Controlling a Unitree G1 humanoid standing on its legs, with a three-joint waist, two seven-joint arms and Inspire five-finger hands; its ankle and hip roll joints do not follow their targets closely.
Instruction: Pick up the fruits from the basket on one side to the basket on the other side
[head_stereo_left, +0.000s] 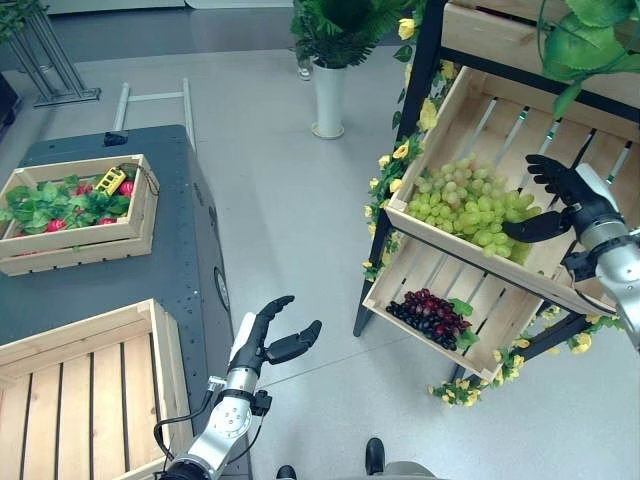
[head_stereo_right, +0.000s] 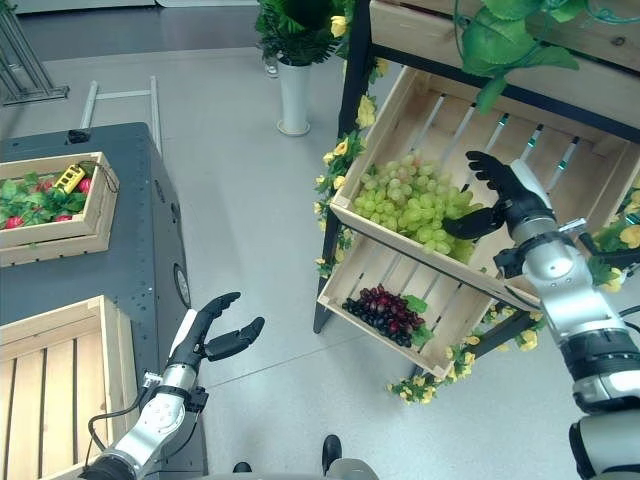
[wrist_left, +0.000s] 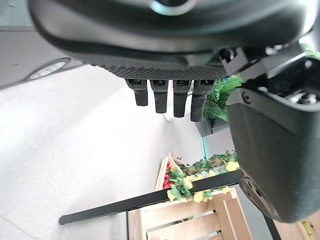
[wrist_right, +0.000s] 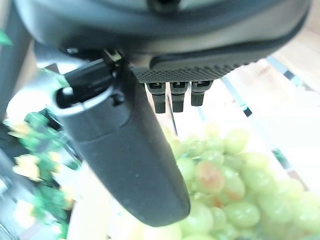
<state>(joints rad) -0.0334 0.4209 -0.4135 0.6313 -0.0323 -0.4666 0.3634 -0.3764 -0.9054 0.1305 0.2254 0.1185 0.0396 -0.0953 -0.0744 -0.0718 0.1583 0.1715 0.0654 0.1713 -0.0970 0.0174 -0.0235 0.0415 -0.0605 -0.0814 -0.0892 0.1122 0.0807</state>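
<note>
A heap of green grapes lies in the upper slanted wooden crate of the shelf on the right. Dark purple grapes lie in the lower crate. My right hand is open just above the right edge of the green grapes, thumb pointing at them, holding nothing. My left hand hangs open over the floor beside the dark table, empty. An empty wooden crate sits on the table's near left.
A second crate with leaves, red fruit and a yellow item stands at the table's far end. A white vase with a green plant stands on the floor behind. Yellow flower garlands trim the shelf's black frame.
</note>
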